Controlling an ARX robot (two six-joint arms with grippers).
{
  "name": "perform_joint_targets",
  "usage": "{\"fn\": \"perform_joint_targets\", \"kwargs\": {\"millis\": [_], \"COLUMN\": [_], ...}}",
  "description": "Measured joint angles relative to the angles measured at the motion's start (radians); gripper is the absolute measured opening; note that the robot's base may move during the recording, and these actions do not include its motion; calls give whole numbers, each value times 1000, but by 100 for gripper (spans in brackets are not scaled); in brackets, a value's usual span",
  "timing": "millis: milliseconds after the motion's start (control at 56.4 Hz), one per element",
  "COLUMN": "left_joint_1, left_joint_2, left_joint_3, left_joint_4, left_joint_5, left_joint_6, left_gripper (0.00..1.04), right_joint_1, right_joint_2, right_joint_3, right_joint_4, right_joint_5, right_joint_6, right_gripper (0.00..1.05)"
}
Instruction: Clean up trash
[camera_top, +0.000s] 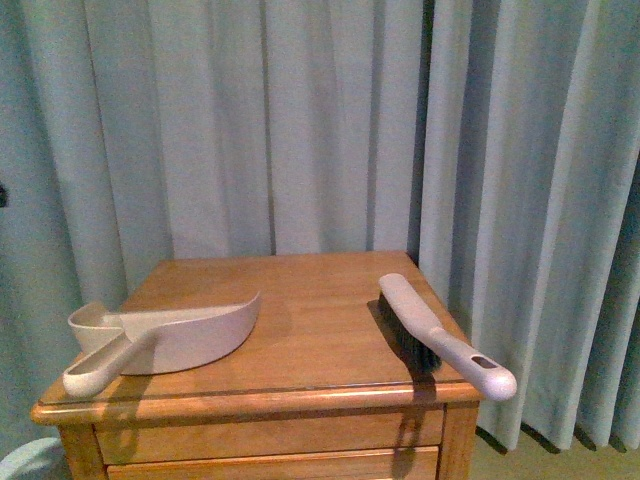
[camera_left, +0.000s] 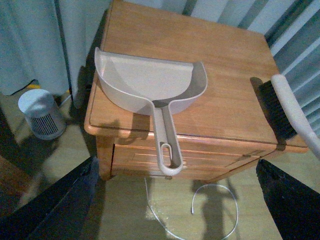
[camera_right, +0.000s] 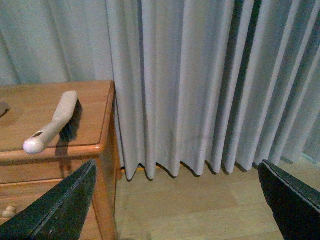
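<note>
Beige scoop-shaped dustpan (camera_top: 190, 335), dark-bristled brush (camera_top: 430, 335) on glossy wooden cabinet (camera_top: 310, 310).
Pleated curtain (camera_top: 300, 120) behind; left gripper (camera_left: 176, 162), right gripper (camera_right: 176, 163) gape wide, empty.

Domestic room, likely a bedroom or living space. Evidence: wooden drawer cabinet (camera_top: 310, 300), floor-length grey curtains (camera_top: 300, 120) behind it, wood-look floor (camera_right: 200, 200), small white ribbed appliance (camera_left: 42, 115) on the floor, household dustpan (camera_top: 190, 335) and brush (camera_top: 430, 335) on the cabinet.
</note>
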Motion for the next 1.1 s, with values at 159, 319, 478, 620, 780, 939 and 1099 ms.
{"fn": "perform_joint_targets", "kwargs": {"millis": [159,319,478,620,780,939,1099], "left_joint_1": [-72,-132,-141,-129,-124,-122,-115], "left_joint_2": [211,355,467,521,560,583,619], "left_joint_3": [172,233,285,307,307,285,258], "left_joint_4": [-51,-50,-40,-37,-9,25,56], "left_joint_5": [-89,-137,-188,-220,-225,-237,-249], "left_joint_6": [14,23,26,32,51,86,122], "left_gripper": [97,97,97,97,97,97,97], "right_joint_1": [0,0,0,0,0,0,0], "right_joint_2": [0,0,0,0,0,0,0], "right_joint_3": [0,0,0,0,0,0,0], "right_joint_4": [0,0,0,0,0,0,0], "right_joint_5": [0,0,0,0,0,0,0], "right_joint_6": [0,0,0,0,0,0,0], "right_gripper": [97,97,97,97,97,97,97]}}
